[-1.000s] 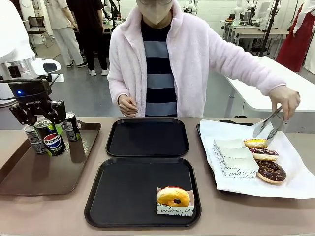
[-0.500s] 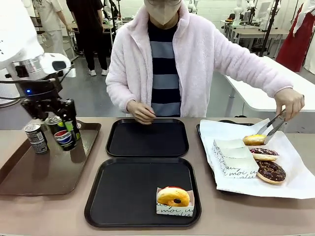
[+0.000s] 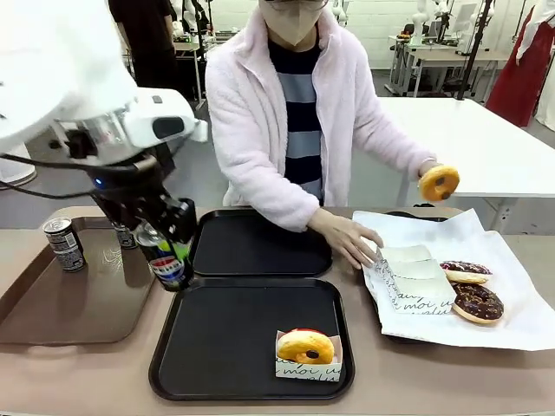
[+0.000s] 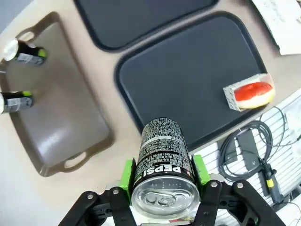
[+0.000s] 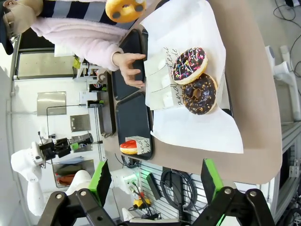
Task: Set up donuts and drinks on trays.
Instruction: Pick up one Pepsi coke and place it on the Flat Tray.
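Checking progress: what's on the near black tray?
On the tray, a red-glazed donut in a white paper holder, near its right front corner. The Pepsi can in the left gripper hides the far-left corner.

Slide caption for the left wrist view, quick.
Left claw holds the Pepsi can aloft, near the black tray carrying one donut in its paper holder.

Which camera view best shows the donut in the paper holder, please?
The front view: the donut sits close and unobstructed on the near tray. The left wrist view shows the donut from above; the right wrist view, tiny and sideways.
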You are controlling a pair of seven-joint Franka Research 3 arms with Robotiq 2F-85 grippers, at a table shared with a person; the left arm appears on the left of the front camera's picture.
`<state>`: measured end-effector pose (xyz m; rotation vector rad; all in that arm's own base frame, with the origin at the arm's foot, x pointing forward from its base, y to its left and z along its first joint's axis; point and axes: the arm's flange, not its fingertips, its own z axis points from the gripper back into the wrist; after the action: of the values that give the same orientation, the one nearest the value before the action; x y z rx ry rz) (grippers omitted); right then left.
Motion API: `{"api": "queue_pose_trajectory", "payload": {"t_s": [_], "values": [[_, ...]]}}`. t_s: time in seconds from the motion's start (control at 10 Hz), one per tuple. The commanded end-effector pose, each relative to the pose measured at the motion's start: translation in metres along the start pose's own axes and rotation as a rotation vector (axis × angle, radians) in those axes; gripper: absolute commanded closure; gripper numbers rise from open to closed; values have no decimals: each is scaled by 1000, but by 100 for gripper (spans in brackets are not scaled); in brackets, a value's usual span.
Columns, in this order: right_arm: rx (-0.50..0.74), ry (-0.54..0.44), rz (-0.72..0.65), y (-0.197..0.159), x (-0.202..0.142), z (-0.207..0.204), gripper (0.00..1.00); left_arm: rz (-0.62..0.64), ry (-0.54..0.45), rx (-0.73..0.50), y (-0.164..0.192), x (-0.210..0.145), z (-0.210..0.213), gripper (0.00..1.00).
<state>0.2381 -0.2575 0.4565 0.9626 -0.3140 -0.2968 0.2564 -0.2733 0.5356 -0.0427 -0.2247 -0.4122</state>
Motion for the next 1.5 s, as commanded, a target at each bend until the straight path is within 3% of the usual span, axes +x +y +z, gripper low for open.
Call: {"api": "queue_pose_trajectory", "payload": {"t_s": [0.0,0.7,1.1,1.2,1.3,1.4], "values": [[-2,11,-12,0,-2,2,0,-1,-32,-34,-13,13,-23,41],[-2,11,-12,0,-2,2,0,-40,133,-22,-38,54,-104,41],[-2,11,-12,0,-2,2,0,-36,176,3,-39,69,-136,41],[-2,11,-12,0,-2,2,0,-166,206,131,-39,66,-128,41],[-2,11,-12,0,-2,2,0,-56,184,-25,-35,61,-136,41],[-2,11,-12,0,-2,2,0,-56,184,-25,-35,61,-136,41]]}}
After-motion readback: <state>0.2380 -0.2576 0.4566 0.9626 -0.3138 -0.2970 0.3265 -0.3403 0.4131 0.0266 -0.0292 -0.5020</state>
